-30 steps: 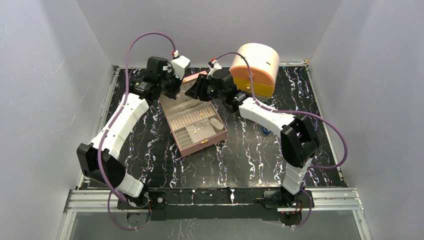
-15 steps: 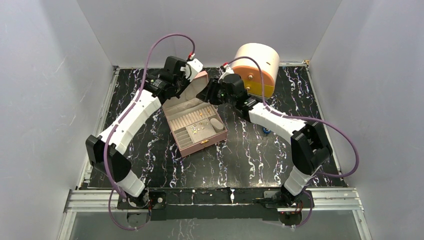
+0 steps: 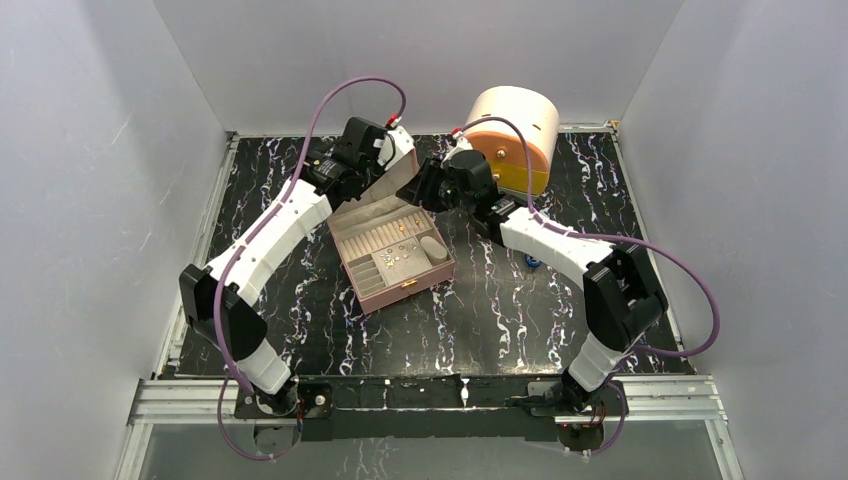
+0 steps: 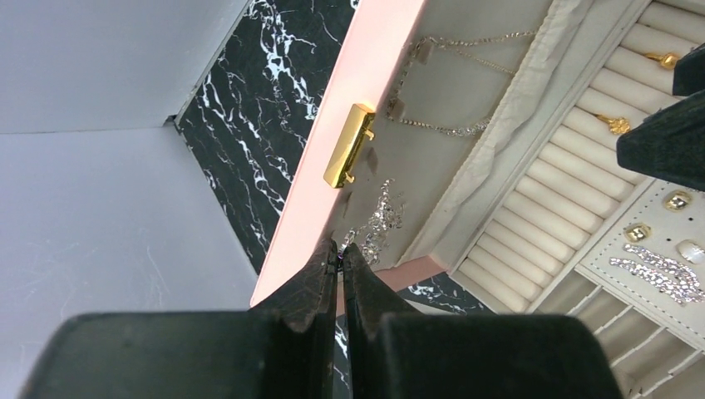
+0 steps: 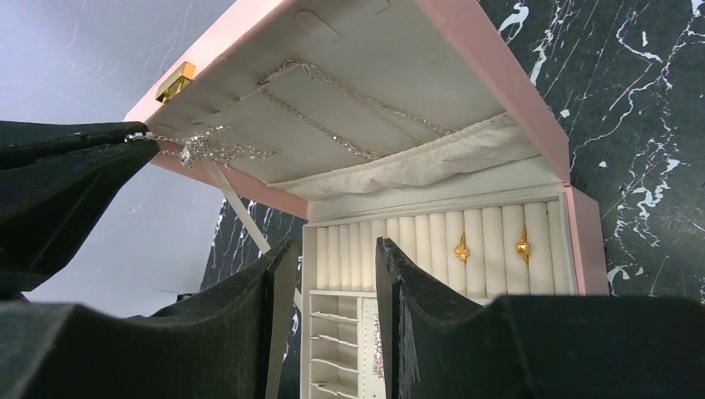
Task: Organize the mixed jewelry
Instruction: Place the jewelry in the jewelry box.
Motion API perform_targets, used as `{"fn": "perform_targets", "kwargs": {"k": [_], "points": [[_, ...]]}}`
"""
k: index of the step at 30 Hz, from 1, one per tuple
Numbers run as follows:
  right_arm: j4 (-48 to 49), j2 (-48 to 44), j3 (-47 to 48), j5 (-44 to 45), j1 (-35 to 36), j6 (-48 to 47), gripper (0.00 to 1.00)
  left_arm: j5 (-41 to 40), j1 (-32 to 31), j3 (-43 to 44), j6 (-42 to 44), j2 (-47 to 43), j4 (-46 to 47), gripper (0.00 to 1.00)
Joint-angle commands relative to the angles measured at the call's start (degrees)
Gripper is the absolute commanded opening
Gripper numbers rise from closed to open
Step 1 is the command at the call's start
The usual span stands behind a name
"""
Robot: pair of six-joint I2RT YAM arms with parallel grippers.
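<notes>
The pink jewelry box stands open mid-table with its lid raised. The mixed jewelry lies inside: gold rings in the ring rolls, small earrings and a sparkling silver piece on the pad, and fine chains on the lid's lining. My left gripper is at the lid's front edge beside the gold clasp, shut on the end of a silver necklace that hangs against the lining. My right gripper is open and empty, just above the box's back compartments.
A round cream and orange case stands at the back right, close behind my right arm. A small blue object lies on the black marble table under that arm. Grey walls close in on three sides.
My left gripper has turned in place at the lid's edge. The lid has come up from leaning back to more upright. My right gripper has shifted slightly right.
</notes>
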Motion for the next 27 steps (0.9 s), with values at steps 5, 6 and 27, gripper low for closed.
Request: {"fn": "perform_targets", "kwargs": {"k": [5,6,27], "points": [[1.9,-2.0,0.1,-0.6,-0.8,1.6,0.48,-5.0,-1.7,1.3,2.7,0.7,0.2,0.00],[1.9,-2.0,0.1,-0.7,-0.9,1.7,0.48,-5.1,-1.7,1.2,2.7,0.7,0.2,0.00],[1.6,-1.2,0.4,-1.6,-1.4,2.8,0.47,-7.3,-1.8,0.2,4.4,3.0,1.3,0.00]]}}
